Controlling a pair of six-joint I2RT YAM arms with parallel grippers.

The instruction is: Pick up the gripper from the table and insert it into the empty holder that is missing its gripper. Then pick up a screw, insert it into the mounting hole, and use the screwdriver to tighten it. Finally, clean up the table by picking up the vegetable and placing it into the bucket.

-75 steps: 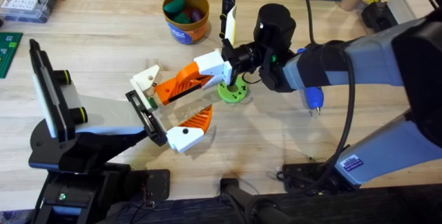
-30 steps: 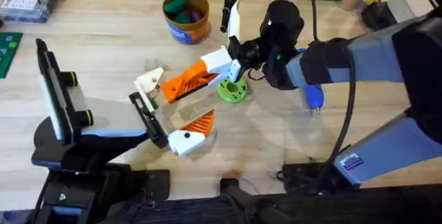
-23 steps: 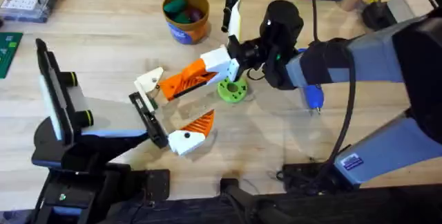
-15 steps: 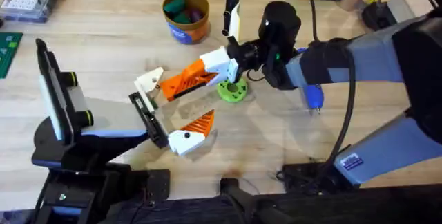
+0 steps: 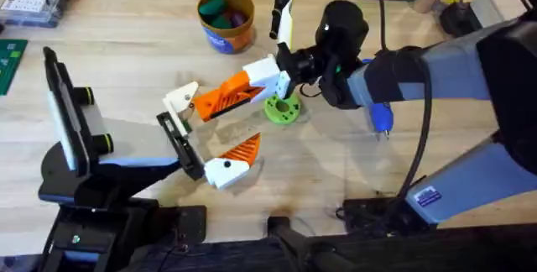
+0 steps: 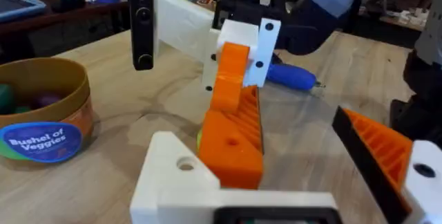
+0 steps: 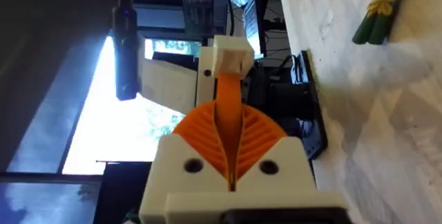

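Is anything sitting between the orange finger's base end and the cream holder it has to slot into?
Nothing visible. The right gripper holds the orange finger by its orange body, base end aimed at the holder. The green disc lies off that line.

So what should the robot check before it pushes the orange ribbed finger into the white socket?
1. Right gripper shut on the orange ribbed finger's orange body: ok.
2. Finger's base end at the cream-white socket block: ok.
3. Finger fully seated in the socket: not ok.
4. Left arm's black bracket holding the socket off the table: ok.
5. Green disc clear of the finger: ok.
6. Blue-handled screwdriver lying ready on the table: ok.
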